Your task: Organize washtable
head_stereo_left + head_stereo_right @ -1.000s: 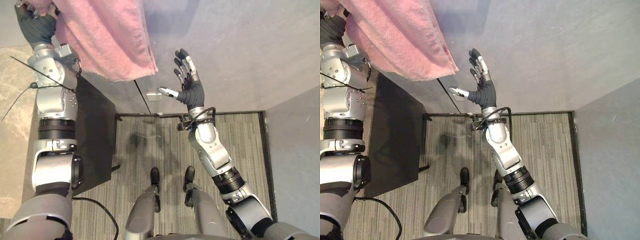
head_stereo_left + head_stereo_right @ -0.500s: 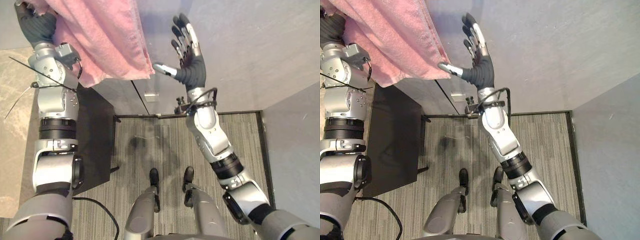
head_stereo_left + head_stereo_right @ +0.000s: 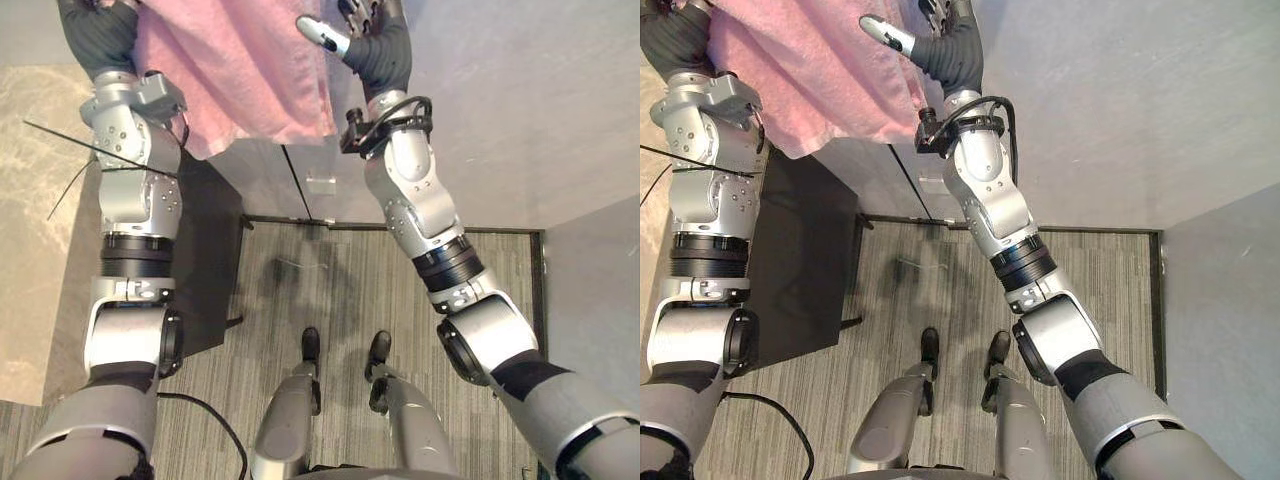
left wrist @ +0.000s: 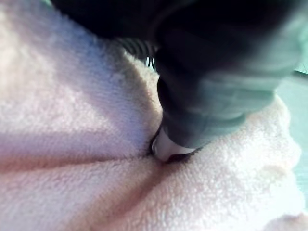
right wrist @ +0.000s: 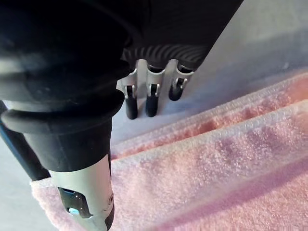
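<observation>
A pink towel hangs from my left hand, raised high at the upper left. In the left wrist view the thumb digs into the bunched towel, so this hand is shut on it. My right hand is raised at the towel's right edge, with its thumb lying across the cloth. In the right wrist view the fingers are straight and the thumb is stretched out beside the towel's hemmed edge. They are not curled round it.
A black table stands at the left, under the towel, beside a beige stone countertop. A grey wall with a black baseboard and a small clear bracket runs ahead. Striped carpet lies below.
My right hand has risen from beside the towel's lower corner to its upper right edge, the thumb now over the cloth. My left hand still holds the towel up. The camera has shifted slightly.
</observation>
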